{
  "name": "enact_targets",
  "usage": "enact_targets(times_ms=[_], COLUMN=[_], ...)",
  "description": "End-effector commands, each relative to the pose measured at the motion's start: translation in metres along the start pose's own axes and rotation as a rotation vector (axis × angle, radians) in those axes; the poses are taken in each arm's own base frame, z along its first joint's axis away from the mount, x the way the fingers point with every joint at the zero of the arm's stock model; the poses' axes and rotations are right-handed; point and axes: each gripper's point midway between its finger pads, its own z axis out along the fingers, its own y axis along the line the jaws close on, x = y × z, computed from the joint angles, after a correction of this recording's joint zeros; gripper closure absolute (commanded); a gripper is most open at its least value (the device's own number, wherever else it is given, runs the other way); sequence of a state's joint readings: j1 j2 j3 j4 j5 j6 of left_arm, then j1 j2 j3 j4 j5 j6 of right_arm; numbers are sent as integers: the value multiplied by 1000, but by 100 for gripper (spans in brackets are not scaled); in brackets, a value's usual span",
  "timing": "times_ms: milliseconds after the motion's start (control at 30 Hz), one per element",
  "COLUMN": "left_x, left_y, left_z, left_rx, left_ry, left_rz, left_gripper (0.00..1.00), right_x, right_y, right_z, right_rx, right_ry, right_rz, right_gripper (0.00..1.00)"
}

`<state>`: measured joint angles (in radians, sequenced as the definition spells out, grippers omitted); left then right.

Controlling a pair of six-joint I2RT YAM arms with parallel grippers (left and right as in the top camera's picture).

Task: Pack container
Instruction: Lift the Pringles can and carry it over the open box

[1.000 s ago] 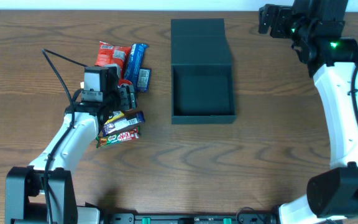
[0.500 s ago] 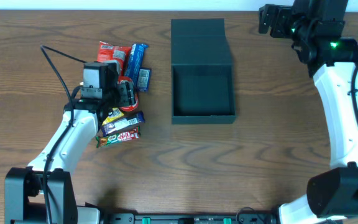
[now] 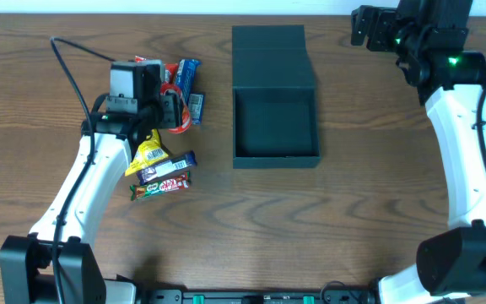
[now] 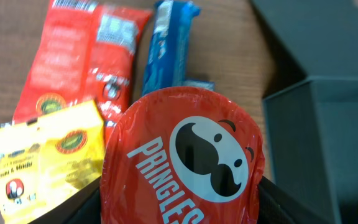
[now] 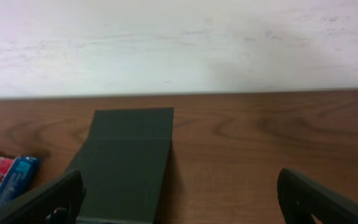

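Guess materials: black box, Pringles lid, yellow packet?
The container: matte black rigid board by the look, maybe paper-wrapped; crisp folds, no shine. The Pringles lid: glossy red printed seal, foil or plastic film; crinkled rim, highlights. The yellow packet: glossy plastic film, creased.

The container (image 3: 275,125) is a matte black, shallow, roughly square box. It stands open on the tabletop (image 3: 378,211), its hinged flap lid (image 3: 268,52) folded back flat behind it. It lies near the left jaws, on their right, and well apart from the right jaws.
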<state>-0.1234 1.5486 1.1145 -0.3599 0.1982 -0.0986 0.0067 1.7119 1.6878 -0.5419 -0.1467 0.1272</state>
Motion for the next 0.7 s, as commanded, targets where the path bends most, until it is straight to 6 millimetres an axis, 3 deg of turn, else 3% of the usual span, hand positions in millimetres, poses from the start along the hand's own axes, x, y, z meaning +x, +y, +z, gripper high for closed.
enact_targets(times_ms=[0, 200, 467, 667], left_x=[-18, -26, -22, -15], left_y=[-14, -56, -141, -184], left_z=[-7, -16, -46, -48], left_rx=[6, 68, 192, 232], left_ry=[-39, -49, -18, 75], left_rz=[54, 125, 238, 291], left_gripper=[36, 36, 36, 39], right_x=[-9, -9, -8, -3], right_y=[0, -3, -36, -51], right_z=[-9, -10, -14, -17], right_rx=[-4, 2, 57, 84], right_ry=[-25, -26, -17, 3], right_rz=[-12, -9, 33, 52], right_gripper=[1, 1, 1, 1])
